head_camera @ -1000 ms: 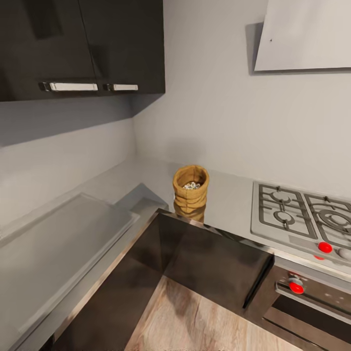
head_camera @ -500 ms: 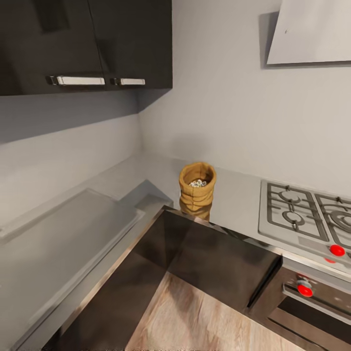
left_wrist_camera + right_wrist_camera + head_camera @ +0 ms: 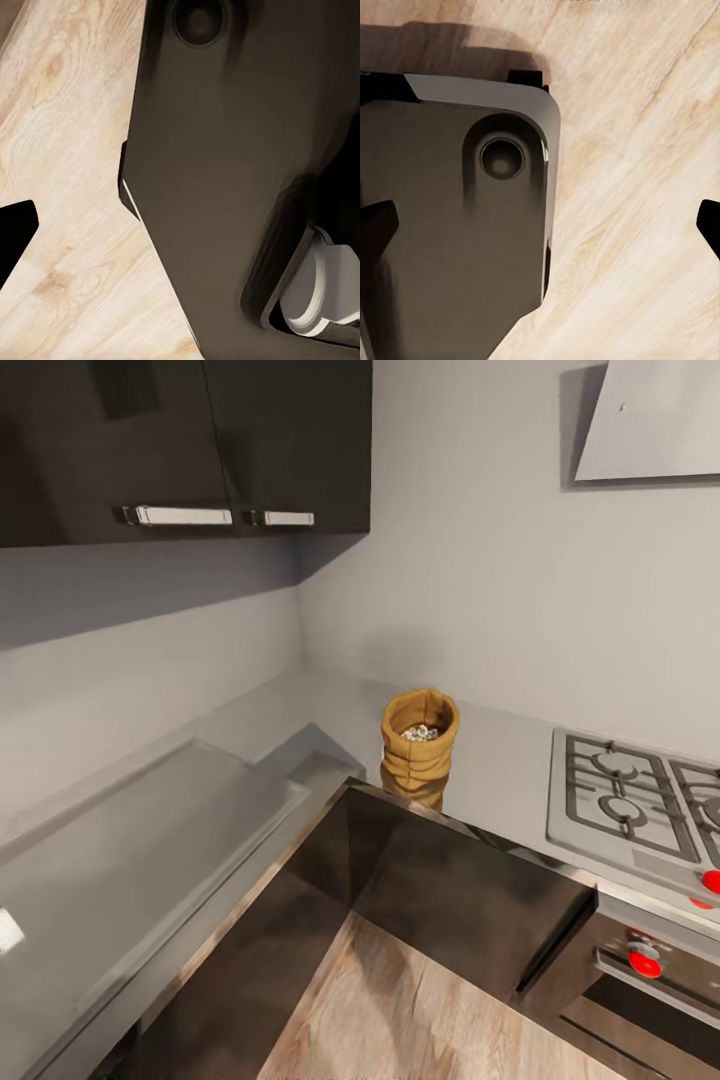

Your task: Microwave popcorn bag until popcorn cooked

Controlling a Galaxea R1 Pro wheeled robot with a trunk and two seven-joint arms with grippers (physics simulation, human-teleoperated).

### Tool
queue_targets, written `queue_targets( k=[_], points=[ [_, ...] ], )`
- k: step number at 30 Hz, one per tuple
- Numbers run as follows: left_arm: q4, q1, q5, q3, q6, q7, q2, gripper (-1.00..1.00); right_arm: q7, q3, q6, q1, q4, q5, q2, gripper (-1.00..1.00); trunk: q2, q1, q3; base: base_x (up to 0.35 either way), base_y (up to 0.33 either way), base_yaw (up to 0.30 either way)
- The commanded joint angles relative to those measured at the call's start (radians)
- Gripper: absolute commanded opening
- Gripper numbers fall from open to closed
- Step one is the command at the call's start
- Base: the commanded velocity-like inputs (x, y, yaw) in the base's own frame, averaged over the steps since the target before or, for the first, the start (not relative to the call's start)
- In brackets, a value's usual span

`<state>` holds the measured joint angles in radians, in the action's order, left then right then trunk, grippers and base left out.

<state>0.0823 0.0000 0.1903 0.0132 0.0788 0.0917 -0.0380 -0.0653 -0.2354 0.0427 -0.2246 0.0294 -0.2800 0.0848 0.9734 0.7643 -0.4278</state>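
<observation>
The popcorn bag, a mustard-yellow crinkled sack with a rolled rim, stands upright on the grey steel countertop near the inner corner of the kitchen. Whitish popcorn kernels show in its open mouth. The microwave is out of view. In the right wrist view my right gripper hangs open over the wood floor and my own dark base, its black fingertips far apart and holding nothing. In the left wrist view my left gripper is also open, one black fingertip at the picture's edge.
A gas hob lies right of the bag, with red knobs and a dark oven below it. Dark upper cabinets hang over the left worktop, which has a raised steel panel. A white hood sits above the hob. Light wood floor lies below.
The head camera has swung left, so the whole picture shifted right. The bag stays in place on the countertop. A small pale shape has come in at the left edge.
</observation>
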Motion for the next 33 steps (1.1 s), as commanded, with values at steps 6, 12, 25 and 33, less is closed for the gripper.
queue_targets(
  k=[6,12,25,33],
  points=[
    [0.000,0.000,0.005,0.001,0.001,0.001,-0.003,1.00,-0.007,-0.003,-0.001,-0.007,0.000,-0.015,-0.008,1.00,0.001,0.000,-0.001,0.000,0.000,0.002],
    [0.000,0.000,0.006,0.002,0.001,0.000,-0.003,1.00,0.001,-0.010,0.019,0.009,0.000,-0.020,0.006,1.00,0.001,0.000,-0.001,0.000,0.000,0.000],
    [-0.001,0.000,0.006,0.002,0.001,0.000,-0.003,1.00,-0.007,0.032,-0.013,0.021,-0.032,-0.063,-0.016,1.00,0.001,0.000,-0.001,0.000,0.000,0.000],
    [-0.001,0.000,0.006,0.002,0.000,0.000,-0.003,1.00,-0.038,0.137,-0.603,0.021,-0.748,-0.073,-0.106,1.00,0.001,0.000,-0.001,0.000,0.000,0.000]
  ],
)
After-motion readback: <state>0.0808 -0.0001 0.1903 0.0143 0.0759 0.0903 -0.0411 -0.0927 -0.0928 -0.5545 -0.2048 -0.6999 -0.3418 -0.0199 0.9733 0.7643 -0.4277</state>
